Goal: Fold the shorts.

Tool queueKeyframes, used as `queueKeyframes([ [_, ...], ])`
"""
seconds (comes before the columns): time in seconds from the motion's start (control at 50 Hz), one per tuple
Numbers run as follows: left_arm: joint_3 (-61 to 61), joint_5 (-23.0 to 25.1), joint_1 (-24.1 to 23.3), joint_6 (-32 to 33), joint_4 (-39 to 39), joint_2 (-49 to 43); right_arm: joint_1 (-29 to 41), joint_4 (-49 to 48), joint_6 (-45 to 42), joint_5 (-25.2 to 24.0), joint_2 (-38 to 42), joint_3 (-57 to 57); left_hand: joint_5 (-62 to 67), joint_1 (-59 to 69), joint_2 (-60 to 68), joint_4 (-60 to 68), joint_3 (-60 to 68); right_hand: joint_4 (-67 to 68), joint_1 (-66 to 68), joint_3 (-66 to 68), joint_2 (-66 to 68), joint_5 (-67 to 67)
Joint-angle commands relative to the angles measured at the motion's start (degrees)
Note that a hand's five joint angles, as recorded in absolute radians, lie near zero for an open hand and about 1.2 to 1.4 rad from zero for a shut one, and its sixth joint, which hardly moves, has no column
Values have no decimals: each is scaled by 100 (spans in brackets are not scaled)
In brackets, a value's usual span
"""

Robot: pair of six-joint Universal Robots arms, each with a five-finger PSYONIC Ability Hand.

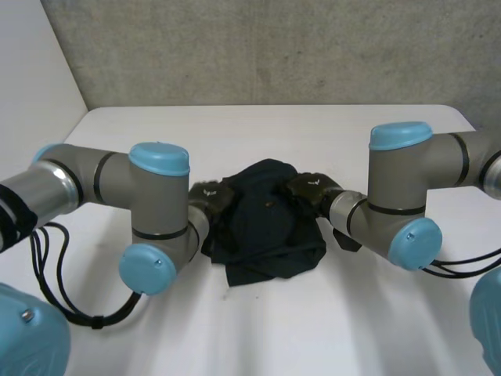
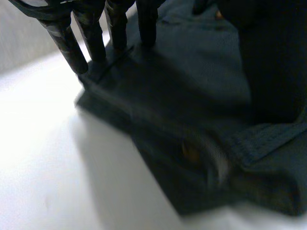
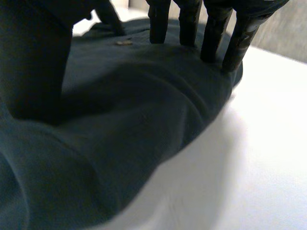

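Nearest items: left arm [image 1: 156, 205] and right arm [image 1: 399, 196], grey joints with light-blue caps, bent inward over the white table [image 1: 258, 329]; both are cut off at the head view's sides. Task piece: shorts [image 1: 264, 223], dark, bunched in a rumpled heap at the table's middle, between my two hands; from above I cannot tell waistband from leg openings. Left hand [image 1: 208, 196]: at the heap's left edge, partly hidden behind my own forearm. In its wrist view the fingers [image 2: 67, 45] are straight and spread, tips pressing on the cloth just inside a folded edge, curled round nothing. The dark mass beside them is too blurred to call thumb or cloth. An orange spot [image 2: 190, 152] and a pale patch [image 2: 220, 165] sit on a thick seam, both blurred. Right hand [image 1: 311, 188]: at the heap's right edge. In its wrist view the fingers [image 3: 211, 38] are straight and apart, tips resting on the cloth near its rim; the thumb [image 3: 33, 62] is planted on the cloth well apart from them, with a low ridge of fabric between. Black fingertips against dark cloth make the contact lines hard to trace. Grey wall [image 1: 274, 47] stands behind the table.
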Motion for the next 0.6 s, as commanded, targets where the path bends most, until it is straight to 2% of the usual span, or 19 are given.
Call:
queueKeyframes([
  [0.02, 13, -181, 43, -6, -433, -75, 40, 57, -919, 540, -88, 83, -176, 11, -17, -46, -70, -337, -56, -215, -254, -332],
  [0.12, -40, -163, 34, -15, -441, 688, 40, 22, -1016, 523, -711, 215, -193, -6, -34, -63, -87, -337, -56, -215, -254, -332],
  [0.2, -137, -163, 34, -33, -450, 1488, 31, -189, -954, 584, -1484, 373, -243, -57, -85, -113, -137, -337, -56, -215, -254, -332],
  [0.26, -303, -154, 104, -59, -424, 2278, -22, -680, -648, 820, -2240, 689, -260, -73, -101, -130, -154, -337, -56, -215, -254, -332],
  [0.34, -576, -181, 586, -94, -441, 3289, -92, -1182, -155, 1549, -3110, 1137, -260, -73, -101, -130, -154, -337, -56, -215, -254, -332],
  [0.38, -751, -172, 972, -190, -468, 3850, -240, -1157, -102, 2075, -3636, 1356, -227, -40, -68, -97, -121, -337, -56, -215, -254, -332],
  [0.44, -892, -146, 1220, -384, -625, 4248, -548, -842, -259, 2525, -4129, 1611, -142, 44, 16, -13, -36, -337, -56, -215, -254, -332],
  [0.52, -1042, 12, 1370, -630, -1275, 4591, -742, -262, -339, 2483, -4298, 1735, -243, -56, -84, -113, -137, -337, -56, -215, -254, -332],
  [0.6, -1069, 92, 1317, -665, -1426, 4645, -769, -40, -313, 2386, -4359, 1779, -260, -73, -101, -130, -154, -337, -56, -215, -254, -332],
])
